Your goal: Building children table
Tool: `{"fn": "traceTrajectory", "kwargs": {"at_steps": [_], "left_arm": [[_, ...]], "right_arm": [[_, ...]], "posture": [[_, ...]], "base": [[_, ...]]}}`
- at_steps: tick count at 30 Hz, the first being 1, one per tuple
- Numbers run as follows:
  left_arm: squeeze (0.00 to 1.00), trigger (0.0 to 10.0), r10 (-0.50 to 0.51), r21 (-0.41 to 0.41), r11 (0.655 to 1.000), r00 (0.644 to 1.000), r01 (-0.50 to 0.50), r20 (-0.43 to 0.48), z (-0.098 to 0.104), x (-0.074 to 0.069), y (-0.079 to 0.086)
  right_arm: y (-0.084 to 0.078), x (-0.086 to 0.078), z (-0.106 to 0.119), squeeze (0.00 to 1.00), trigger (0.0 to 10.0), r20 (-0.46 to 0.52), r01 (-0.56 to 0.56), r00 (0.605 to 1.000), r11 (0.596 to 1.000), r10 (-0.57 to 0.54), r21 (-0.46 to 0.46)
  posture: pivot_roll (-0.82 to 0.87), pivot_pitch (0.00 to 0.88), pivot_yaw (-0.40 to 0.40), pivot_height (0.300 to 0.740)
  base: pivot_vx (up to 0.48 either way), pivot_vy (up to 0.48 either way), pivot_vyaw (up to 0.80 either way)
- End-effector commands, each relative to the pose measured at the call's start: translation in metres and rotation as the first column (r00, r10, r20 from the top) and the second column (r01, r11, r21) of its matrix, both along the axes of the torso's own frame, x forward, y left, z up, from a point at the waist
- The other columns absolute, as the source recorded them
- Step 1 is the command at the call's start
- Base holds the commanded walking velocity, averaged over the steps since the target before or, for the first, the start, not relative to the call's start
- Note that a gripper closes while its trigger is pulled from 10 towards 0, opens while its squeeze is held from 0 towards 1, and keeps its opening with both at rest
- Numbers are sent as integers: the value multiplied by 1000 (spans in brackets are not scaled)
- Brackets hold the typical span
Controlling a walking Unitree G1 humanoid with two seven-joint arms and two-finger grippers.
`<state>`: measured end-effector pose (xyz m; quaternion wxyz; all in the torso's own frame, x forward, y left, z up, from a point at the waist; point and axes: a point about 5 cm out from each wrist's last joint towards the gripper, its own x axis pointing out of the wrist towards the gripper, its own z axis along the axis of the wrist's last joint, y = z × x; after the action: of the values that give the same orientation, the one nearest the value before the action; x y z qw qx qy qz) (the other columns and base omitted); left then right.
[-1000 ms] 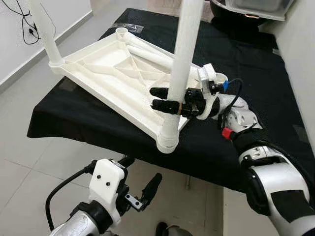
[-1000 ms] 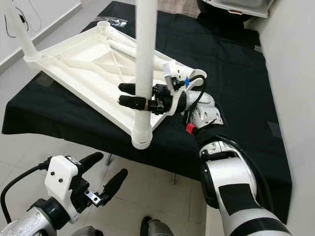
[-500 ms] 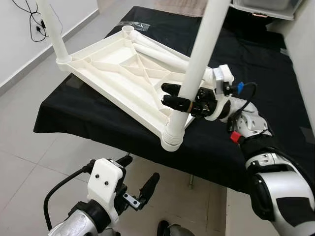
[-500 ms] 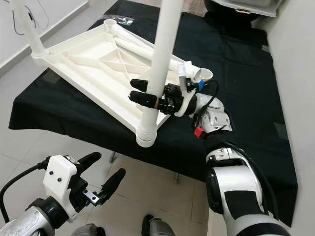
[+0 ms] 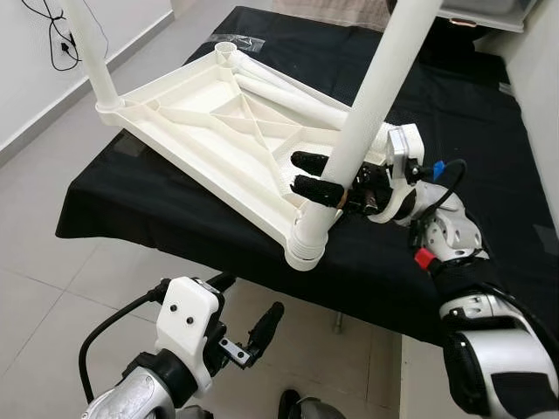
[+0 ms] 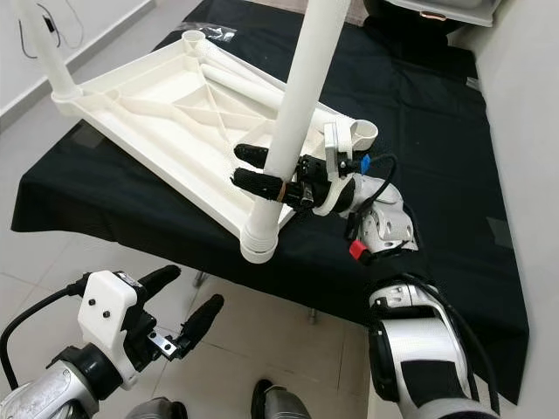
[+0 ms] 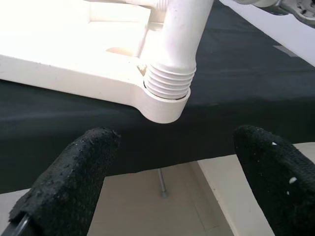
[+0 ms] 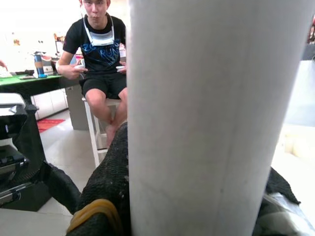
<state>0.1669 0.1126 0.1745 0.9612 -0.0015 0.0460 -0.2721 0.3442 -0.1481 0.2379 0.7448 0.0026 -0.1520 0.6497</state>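
Legs: 2 are seen standing in tabletop (image 5: 210, 131) corners, 2 left lying on it. Right gripper (image 5: 316, 175) is clamped on near leg (image 5: 367, 113); left gripper (image 7: 162, 191) is held open below that corner.

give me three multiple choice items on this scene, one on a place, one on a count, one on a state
1. Where does the upturned white plastic tabletop lie?
A. on the floor
B. on the black-covered table
C. on a chair

2. How many white tube legs stand upright in its corner sockets?
A. two
B. four
C. none

3. What is the right gripper doing?
A. hanging open over the floor
B. closed on the near white leg
C. pressing on the cloth

Answers: 1 B, the tabletop rests on the black cover; 2 A, the near leg and the far-left leg stand up; 3 B, its black fingers clasp the leg just above the threaded socket.
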Motion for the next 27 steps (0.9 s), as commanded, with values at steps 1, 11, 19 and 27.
{"fn": "traceTrajectory", "kwargs": {"at_steps": [1, 11, 19, 27], "left_arm": [[0, 10000, -11, 9, 1000, 999, 11, -31, -5, -1, 1], [0, 10000, -11, 8, 1000, 1000, 11, -26, -5, 1, 0], [0, 10000, -10, 7, 1000, 1000, 10, -25, -5, 1, 0], [0, 10000, -3, 8, 1000, 1000, 3, -17, -6, 1, 0]], "right_arm": [[2, -2, -34, 0, 10000, -116, 22, 993, 993, -36, -120], [20, -17, -35, 0, 10000, -63, 51, 996, 981, -64, -188], [28, -18, -35, 0, 10000, -82, 72, 992, 975, -91, -210], [28, 1, -34, 0, 10000, -123, 380, 905, 905, -406, -189]], "posture": [[167, 259, -78, 740], [161, 251, -78, 740], [156, 243, -81, 740], [150, 216, -89, 740]], "base": [[0, 0, 0], [0, 0, 0], [0, 0, 0], [0, 0, 0]]}}
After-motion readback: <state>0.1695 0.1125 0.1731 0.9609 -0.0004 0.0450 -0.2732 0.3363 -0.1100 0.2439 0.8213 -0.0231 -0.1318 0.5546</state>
